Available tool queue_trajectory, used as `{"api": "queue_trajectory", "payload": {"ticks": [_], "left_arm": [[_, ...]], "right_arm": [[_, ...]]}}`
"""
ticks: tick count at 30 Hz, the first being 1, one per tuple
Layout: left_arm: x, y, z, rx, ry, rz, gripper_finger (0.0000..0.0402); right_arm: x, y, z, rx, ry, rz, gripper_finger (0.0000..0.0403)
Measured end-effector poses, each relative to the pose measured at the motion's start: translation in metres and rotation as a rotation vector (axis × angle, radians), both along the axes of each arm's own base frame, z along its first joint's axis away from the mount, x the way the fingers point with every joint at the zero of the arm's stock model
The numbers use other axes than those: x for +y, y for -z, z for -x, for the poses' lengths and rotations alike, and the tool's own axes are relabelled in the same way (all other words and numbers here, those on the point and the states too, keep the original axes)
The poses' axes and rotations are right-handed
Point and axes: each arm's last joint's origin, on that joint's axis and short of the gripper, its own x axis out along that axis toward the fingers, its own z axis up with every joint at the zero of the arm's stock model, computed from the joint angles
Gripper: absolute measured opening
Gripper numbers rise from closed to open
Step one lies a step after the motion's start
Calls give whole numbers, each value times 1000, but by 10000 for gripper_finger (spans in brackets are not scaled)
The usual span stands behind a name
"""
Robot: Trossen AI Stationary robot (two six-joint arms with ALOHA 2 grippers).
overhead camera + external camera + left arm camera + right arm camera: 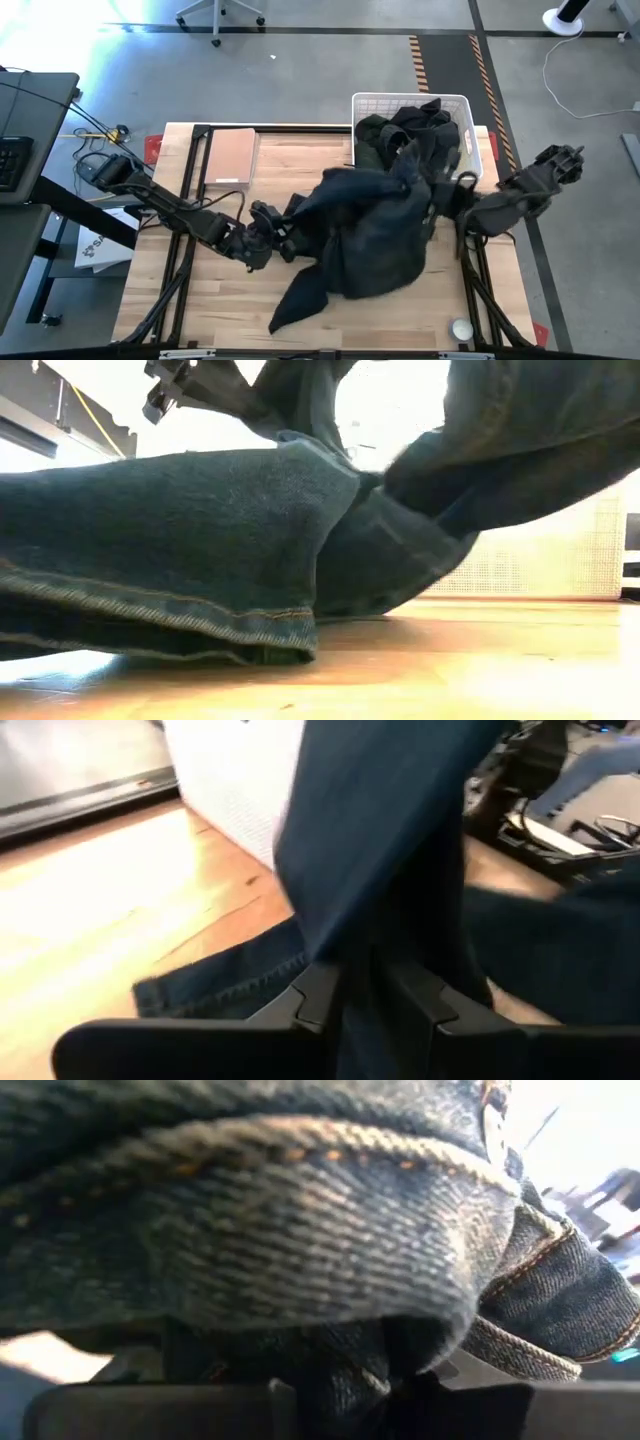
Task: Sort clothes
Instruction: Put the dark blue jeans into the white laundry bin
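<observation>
High view | dark blue denim jeans [370,235] hung mid-bench between both arms | left fingers [365,995] pinched denim; right fingers [340,1380] clamped a thick seam | dark garments [405,130] remained in white lattice basket [410,98] | sorting judged barely begun

Robotics lab or workshop floor, not a home. Bare grey concrete floor [330,60] fills the top of the high view. Yellow-and-black hazard tape stripes [418,62] run down it at upper centre-right. Five-star wheeled base of an office chair [219,15] at top centre-left. White round fan base [566,18] in the top right corner, with a white cable [585,85] trailing across the floor. Dark desk with a black keyboard [12,160] at the left edge; yellow cables [95,130] beside it. Pale wooden worktable [220,310] on a black metal frame [180,270] in the lower half of the frame, red corner brackets [152,148] on it.
</observation>
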Motion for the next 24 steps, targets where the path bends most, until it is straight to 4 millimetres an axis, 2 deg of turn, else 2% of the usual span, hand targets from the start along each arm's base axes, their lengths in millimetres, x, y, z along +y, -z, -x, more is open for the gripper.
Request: {"api": "queue_trajectory", "payload": {"ticks": [5,9,13,16,21,24], "left_arm": [[-4,17,-6,9,-51,21,51],[-8,36,-16,19,-84,43,51],[-14,60,-28,27,-95,50,51],[-18,80,-36,42,-96,42,51],[-17,111,-44,74,-142,95,51],[-14,117,-50,47,-154,140,51]], "right_arm": [[-5,-52,-1,-37,69,159,66],[-20,-98,2,-86,144,238,66],[-38,-137,15,-163,213,252,65],[-47,-153,25,-196,241,254,65],[-50,-165,24,-204,287,355,65],[-58,-182,25,-210,399,439,65]]}}
